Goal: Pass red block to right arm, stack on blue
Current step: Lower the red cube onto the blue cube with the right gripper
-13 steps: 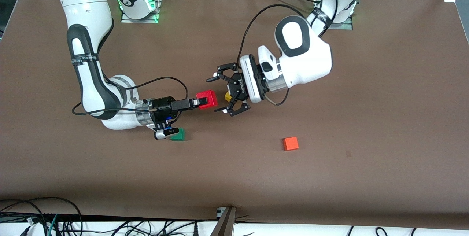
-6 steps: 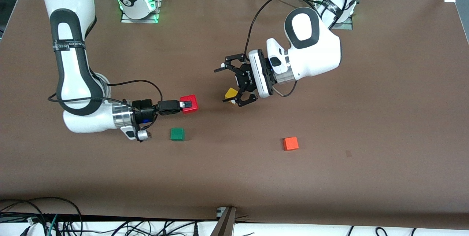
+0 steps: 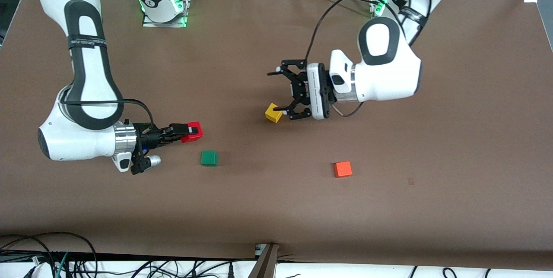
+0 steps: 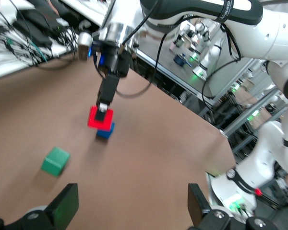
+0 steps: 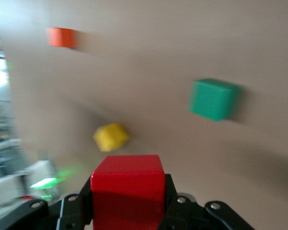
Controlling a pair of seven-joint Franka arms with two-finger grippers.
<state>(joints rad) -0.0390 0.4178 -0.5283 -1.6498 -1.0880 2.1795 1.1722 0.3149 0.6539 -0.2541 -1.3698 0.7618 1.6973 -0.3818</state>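
right gripper (image 3: 195, 131) clamped on red block (image 3: 192, 132), high above table, still short of blue block (image 4: 105, 132) per left wrist view, toward right arm's end | left gripper (image 3: 285, 90) fingers spread, empty, above table (image 3: 432, 209) mid, by yellow cube (image 3: 273, 113) | green cube (image 3: 209, 158) near red block, nearer camera | orange cube (image 3: 342, 169) toward left arm's end

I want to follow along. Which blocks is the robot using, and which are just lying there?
In use:
red block, held by the right gripper
blue block, not yet under it
left gripper, open over the table

Lying about:
green block
yellow block
orange block
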